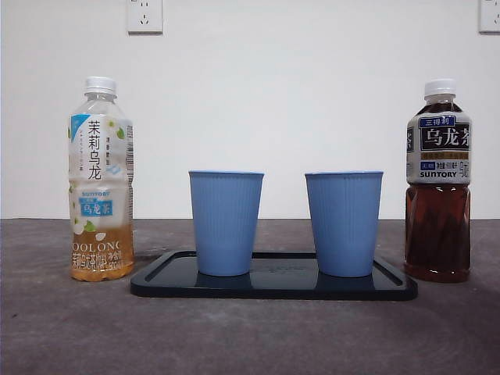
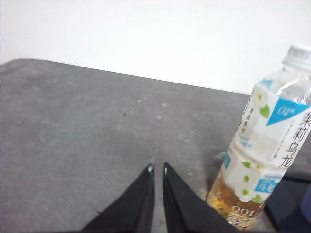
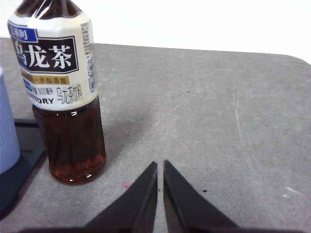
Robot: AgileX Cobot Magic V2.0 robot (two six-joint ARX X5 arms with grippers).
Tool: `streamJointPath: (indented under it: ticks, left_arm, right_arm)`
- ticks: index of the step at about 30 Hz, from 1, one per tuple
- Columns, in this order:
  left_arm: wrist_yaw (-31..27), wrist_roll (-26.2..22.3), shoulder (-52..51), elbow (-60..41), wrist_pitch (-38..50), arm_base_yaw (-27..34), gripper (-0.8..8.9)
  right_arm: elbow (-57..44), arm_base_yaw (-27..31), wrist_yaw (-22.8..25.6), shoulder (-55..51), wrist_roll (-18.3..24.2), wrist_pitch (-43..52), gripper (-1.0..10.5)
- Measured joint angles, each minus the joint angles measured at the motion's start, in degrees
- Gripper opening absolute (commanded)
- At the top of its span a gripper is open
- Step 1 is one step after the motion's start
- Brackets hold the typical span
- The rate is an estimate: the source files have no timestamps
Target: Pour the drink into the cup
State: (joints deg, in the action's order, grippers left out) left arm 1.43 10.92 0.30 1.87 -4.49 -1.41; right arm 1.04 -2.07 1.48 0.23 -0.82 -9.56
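While both of my tools wait low over the grey surface [image 1: 250,344], nothing is gripped. My left tool [image 2: 157,169] has its jaws pressed nearly together, near the pale jasmine oolong bottle [image 2: 265,145]. My right tool [image 3: 160,165] is likewise closed, near the dark oolong bottle [image 3: 60,92]. Between the bottles, two blue cups [image 1: 226,223] [image 1: 344,223] stand upright on a black tray [image 1: 273,287]. Both caps look still on, so pouring has not begun; everything remains to do.
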Motion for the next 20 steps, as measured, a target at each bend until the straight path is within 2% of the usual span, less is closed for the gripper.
streamJointPath:
  ticks: [2,7,16,20]
  left_arm:
    - [0.0,1.3,0.0,0.0,-0.2,0.0,0.24]
    - [2.7,3.5,0.0,0.0,-1.0,-0.1,0.15]
    - [3.1,9.2,5.9,7.5,-1.6,-1.9,0.16]
    - [3.3,10.0,11.6,13.0,-2.2,-3.1,0.16]
  right_arm:
    - [0.0,0.0,-0.3,0.0,-1.8,0.0,0.2]
    - [0.0,0.0,-5.8,0.0,-5.6,0.0,0.1]
    - [7.8,-0.3,-6.0,1.4,-14.3,-0.4,0.1]
    - [13.5,-0.6,-6.0,5.2,-16.0,-1.2,0.1]
